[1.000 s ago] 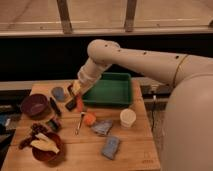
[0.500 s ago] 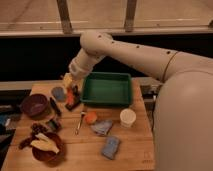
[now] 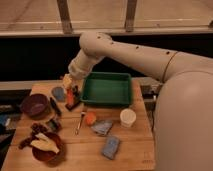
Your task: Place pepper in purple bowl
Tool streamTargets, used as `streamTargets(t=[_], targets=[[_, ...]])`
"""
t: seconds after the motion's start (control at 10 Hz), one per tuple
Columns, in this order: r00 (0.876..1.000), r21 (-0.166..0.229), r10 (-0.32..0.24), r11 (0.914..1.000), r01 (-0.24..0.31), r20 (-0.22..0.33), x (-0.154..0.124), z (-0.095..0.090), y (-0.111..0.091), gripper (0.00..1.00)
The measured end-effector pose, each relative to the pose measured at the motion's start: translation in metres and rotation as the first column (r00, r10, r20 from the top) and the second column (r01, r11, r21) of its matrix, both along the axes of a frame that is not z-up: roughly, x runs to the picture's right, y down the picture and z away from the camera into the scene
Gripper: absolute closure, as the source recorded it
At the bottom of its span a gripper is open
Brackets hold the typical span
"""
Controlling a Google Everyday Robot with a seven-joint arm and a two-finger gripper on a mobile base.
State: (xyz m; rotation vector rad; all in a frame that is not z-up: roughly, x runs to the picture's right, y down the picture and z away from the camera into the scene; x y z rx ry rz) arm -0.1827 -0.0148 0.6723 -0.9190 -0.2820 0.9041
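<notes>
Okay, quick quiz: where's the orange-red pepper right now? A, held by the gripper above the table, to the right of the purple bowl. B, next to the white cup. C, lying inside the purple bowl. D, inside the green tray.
A: the pepper hangs upright in the shut gripper, right of the purple bowl.

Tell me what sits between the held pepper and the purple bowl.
The gripper, shut on the pepper, hangs left of the green tray. Between it and the purple bowl lie a grey-blue object and a dark tool on the table; carried above them, nothing visible blocks the way.
</notes>
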Motion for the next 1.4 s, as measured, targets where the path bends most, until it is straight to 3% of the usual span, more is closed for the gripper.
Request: streamTargets(t=[0.2,0.4,0.6,0.8,0.9,1.4], targets=[[0.999,0.026,-0.032,0.9992,0.031,0.035,-0.027,0.004,-0.002,1.00],[0.993,0.048,-0.070,0.9967,0.066,0.099,-0.076,0.013,-0.005,1.00],[0.983,0.055,-0.074,0.9963,0.066,0.165,-0.114,0.026,-0.005,1.00],[0.975,0.050,-0.064,0.9973,0.054,0.213,-0.143,0.040,-0.002,1.00],[0.966,0.038,-0.071,0.9973,0.063,0.251,-0.165,0.053,0.005,1.00],[0.937,-0.007,-0.110,0.9929,0.119,0.332,-0.222,0.088,0.024,1.00]])
